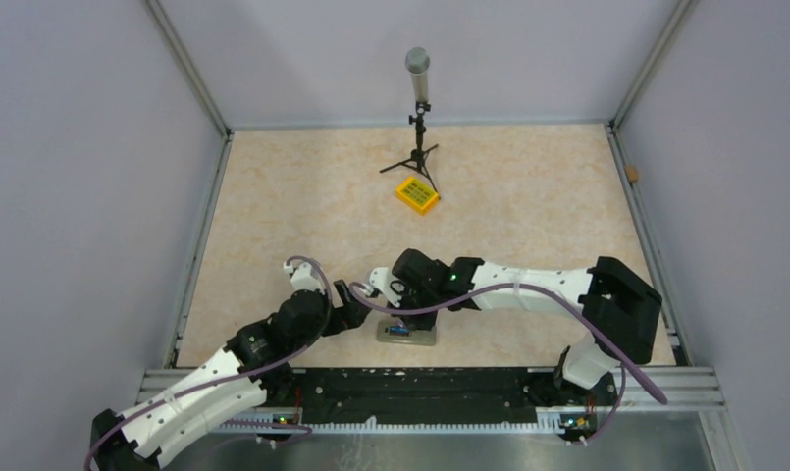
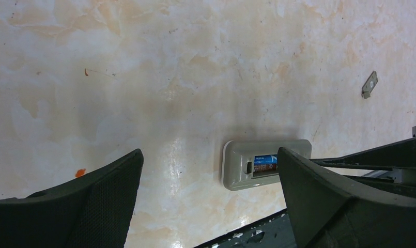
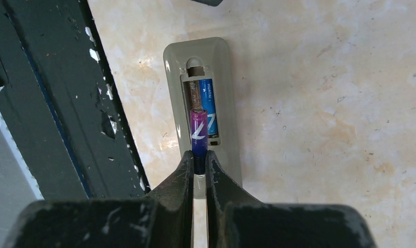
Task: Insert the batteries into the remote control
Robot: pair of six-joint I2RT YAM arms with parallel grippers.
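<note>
The remote control lies back-up near the table's front edge, its battery bay uncovered. One blue battery rests in the bay's right slot. My right gripper is shut on the near end of a second battery. This one is purple-blue, and its far end points into the left slot. In the top view the right gripper stands over the remote. My left gripper is open just left of the remote, holding nothing, and a battery shows in the bay.
A black rail runs along the table's front edge right beside the remote. A yellow box with green keys and a microphone stand stand at the back. A small grey tab lies on the table beyond the remote.
</note>
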